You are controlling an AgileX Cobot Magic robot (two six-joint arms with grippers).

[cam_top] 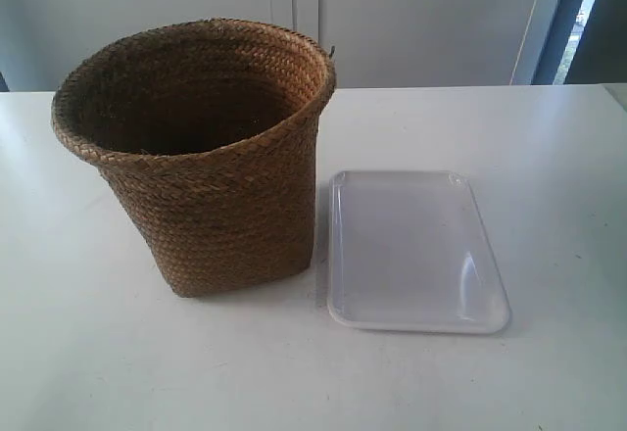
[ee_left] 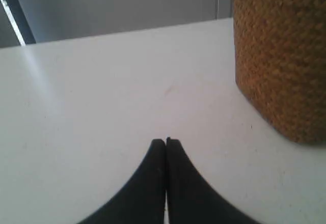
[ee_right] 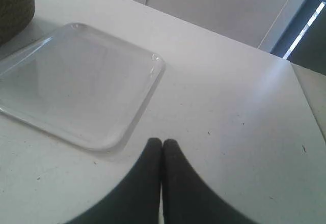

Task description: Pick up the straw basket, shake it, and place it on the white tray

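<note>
The white counter (cam_top: 549,157) carries everything. The straw basket (cam_top: 211,186) stands upright on it, mouth up. It is ahead of the left end effector (ee_left: 166,141) and off to one side, clear of its tips, and nothing touches it. The white tray (cam_top: 421,325) lies flat and bare just beside the basket's base, ahead of the right end effector (ee_right: 162,141) and near it. Both end effectors have their jaws pressed together on nothing, low over the counter (neither arm shows in the exterior view).

The step in hand looks like the approach to the lift. The basket is wide, so a pinch across its body seems unworkable. I judge that each end effector should part its jaws, rise to the flared rim and take the woven wall on opposite sides, one finger inside and one outside. A level, matched lift should avoid twisting the weave, and a gentle shake should guard against slipping. The tray looks about as wide as the base, so the set-down needs centring.
</note>
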